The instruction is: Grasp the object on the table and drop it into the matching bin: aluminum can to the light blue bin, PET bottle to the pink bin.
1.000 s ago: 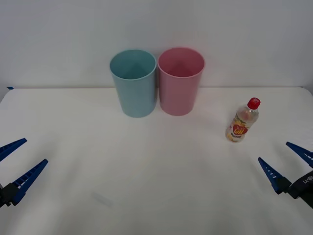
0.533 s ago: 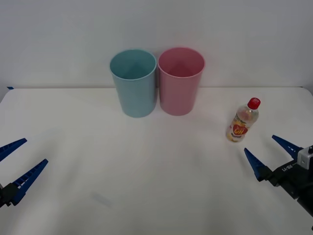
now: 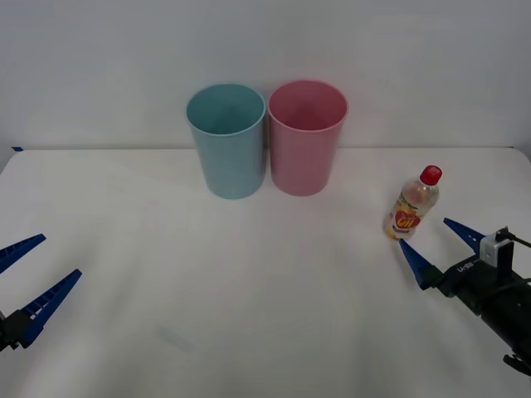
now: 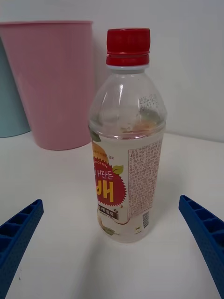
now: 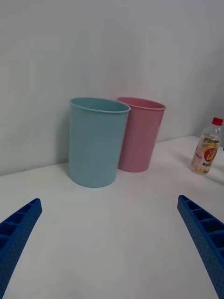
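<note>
From the front view, the PET bottle stands upright on the white tabletop toward its right edge, its long axis vertical, and the right claw sits just beside it on the near side, fingers spread wide with the bottle lying ahead of the gap and a little toward the centre. The left claw hangs wide open near the left edge, well apart from the bottle, so the right arm is plainly the nearer one. The light blue bin and the pink bin stand touching or nearly so near the far edge, both smooth tapered plastic. In the right wrist view the bottle is clear, thin-walled plastic with a ribbed red cap and glossy label, centred between the ribbed blue fingers. In the left wrist view both bins stand ahead, the bottle far off.
</note>
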### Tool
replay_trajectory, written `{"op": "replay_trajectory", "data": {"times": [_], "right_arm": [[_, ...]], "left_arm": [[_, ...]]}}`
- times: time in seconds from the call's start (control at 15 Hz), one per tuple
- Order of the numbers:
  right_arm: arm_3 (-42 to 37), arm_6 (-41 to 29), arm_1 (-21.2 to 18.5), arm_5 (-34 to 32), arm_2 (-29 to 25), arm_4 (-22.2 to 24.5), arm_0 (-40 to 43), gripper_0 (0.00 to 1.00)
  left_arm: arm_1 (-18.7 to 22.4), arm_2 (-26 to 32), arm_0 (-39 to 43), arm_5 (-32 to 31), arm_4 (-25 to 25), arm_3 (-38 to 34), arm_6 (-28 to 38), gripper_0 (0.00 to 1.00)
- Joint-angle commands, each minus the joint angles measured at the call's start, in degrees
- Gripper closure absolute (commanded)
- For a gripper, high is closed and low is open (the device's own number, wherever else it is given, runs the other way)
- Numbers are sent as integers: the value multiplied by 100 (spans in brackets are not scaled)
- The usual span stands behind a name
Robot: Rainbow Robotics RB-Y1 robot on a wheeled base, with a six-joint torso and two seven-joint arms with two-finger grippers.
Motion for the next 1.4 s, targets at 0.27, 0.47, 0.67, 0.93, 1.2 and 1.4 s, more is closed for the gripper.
{"op": "replay_trajectory", "data": {"times": [0.27, 0.47, 0.67, 0.93, 1.2, 1.4], "right_arm": [[880, 133, 36, 0, 92, 12, -786, 0], [1320, 194, 97, 0, 145, 12, -1146, 0], [1663, 291, 212, 8, 154, 20, -1480, 0], [1961, 397, 299, 17, 154, 12, -1761, 0], [1970, 467, 299, 17, 154, 12, -1761, 10], [1961, 520, 299, 8, 154, 3, -1770, 100]], "left_arm": [[0, 0, 0, 0, 0, 0, 0, 0], [0, 0, 0, 0, 0, 0, 0, 0], [0, 0, 0, 0, 0, 0, 0, 0], [0, 0, 0, 0, 0, 0, 0, 0], [0, 0, 0, 0, 0, 0, 0, 0], [0, 0, 0, 0, 0, 0, 0, 0]]}}
